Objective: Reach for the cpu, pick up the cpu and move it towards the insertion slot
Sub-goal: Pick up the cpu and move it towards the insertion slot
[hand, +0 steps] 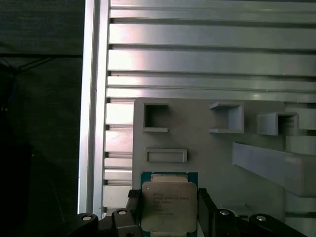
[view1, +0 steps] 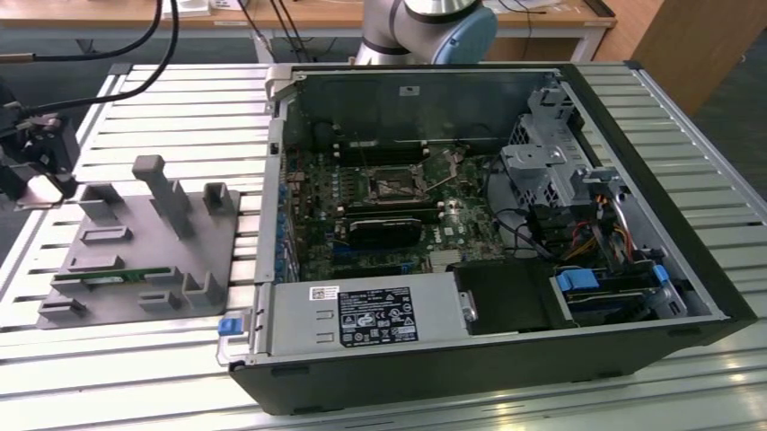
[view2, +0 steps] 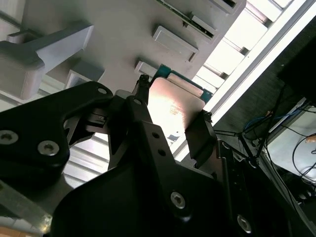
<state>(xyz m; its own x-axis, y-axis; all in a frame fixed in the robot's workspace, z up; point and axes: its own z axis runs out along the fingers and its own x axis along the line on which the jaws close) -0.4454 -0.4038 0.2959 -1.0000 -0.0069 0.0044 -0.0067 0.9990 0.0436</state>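
Observation:
The cpu (hand: 168,200) is a flat square chip with a silvery top and a green rim. My gripper (hand: 169,211) is shut on it, with a black finger pressed against each of two opposite edges. In the second wrist view the cpu (view2: 174,106) sits between the same fingers (view2: 139,106) of the gripper (view2: 170,118), close over the edge of the grey fixture (view2: 123,34). In the exterior view the gripper (view1: 43,182) is at the far left, beside the fixture (view1: 138,242). The insertion slot (view1: 393,187) is a square black socket on the green board inside the open computer case, far from the gripper.
The grey fixture (hand: 207,148) has upright posts and pockets, and a green memory stick (view1: 102,277) lies in it. The open computer case (view1: 671,224) stands at the exterior view's right with tall walls, drive cages and cables. The slatted metal table (view1: 180,99) lies under everything. The arm's base (view1: 426,27) is behind the case.

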